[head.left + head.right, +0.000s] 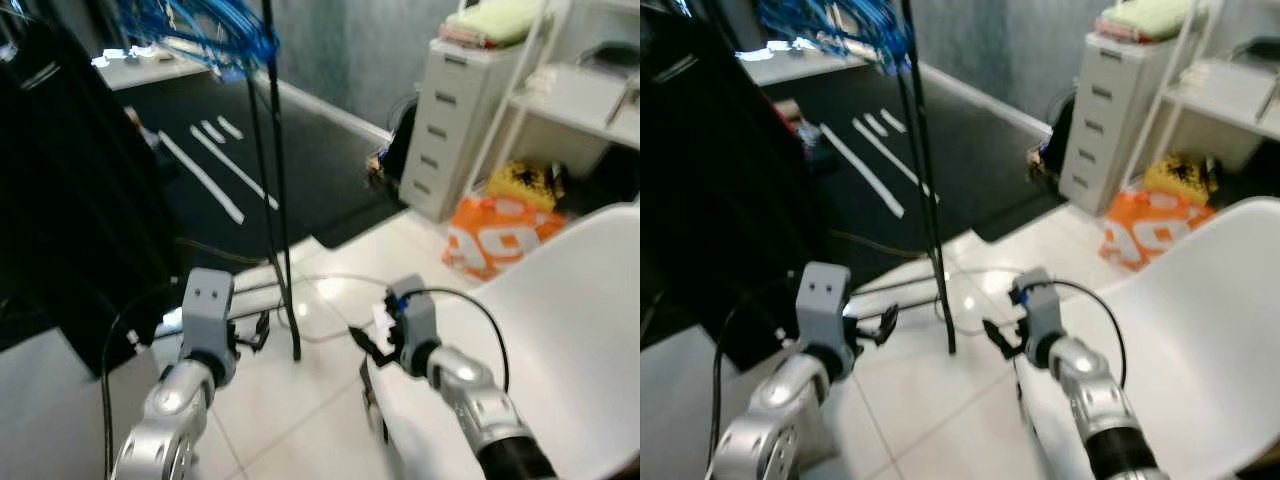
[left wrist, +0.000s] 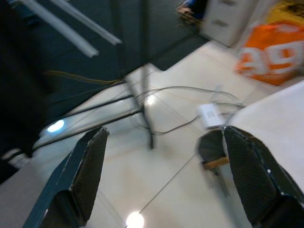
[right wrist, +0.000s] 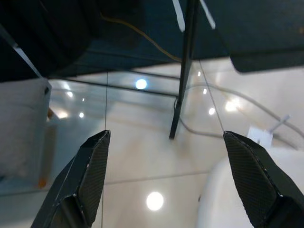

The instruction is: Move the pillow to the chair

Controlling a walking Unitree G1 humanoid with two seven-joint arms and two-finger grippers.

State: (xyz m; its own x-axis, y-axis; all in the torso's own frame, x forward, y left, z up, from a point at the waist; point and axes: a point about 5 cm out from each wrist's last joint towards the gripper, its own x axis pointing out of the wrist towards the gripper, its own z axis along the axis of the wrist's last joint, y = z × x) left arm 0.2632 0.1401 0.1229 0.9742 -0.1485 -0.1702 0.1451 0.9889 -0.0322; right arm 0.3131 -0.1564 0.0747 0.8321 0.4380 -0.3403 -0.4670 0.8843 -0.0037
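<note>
White plastic chair (image 1: pixel 560 330): at the robot's right, seat bare. Left gripper (image 2: pixel 164 183) and right gripper (image 3: pixel 166 180): fingers spread wide, holding nothing, over glossy tiled floor (image 1: pixel 290 400). Pillow's whereabouts: cannot tell.

Head stereo pair is looking forward and down from above both arms, while both wrist cams are peering close along their fingers, all sharing the black stand leg (image 1: pixel 285 290) and white chair (image 1: pixel 560 340).
</note>
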